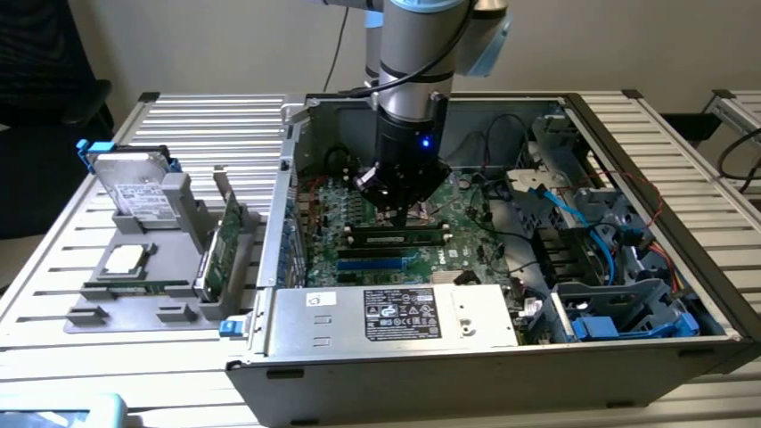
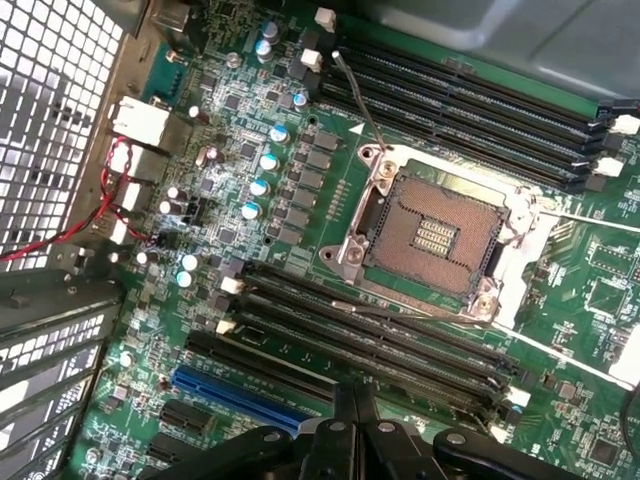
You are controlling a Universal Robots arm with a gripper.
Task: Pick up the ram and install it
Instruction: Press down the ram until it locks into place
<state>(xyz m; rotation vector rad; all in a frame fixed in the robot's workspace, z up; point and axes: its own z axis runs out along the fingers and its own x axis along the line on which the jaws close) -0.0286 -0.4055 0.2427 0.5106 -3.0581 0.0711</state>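
The jaws point(image 1: 401, 209) are closed, empty, low inside the open case point(image 1: 648, 160), hemmed by cables to one side. Directly below them the ram point(image 1: 398, 238) sits in a motherboard slot point(image 2: 380, 340), its label too small to read. The bare CPU socket point(image 2: 430, 235) lies just beyond. Writing on the power supply point(image 1: 398, 316) sticker is illegible.

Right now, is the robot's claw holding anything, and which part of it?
Nothing seems to be held. The gripper is shut with nothing between its fingers, and it is just above the ram.
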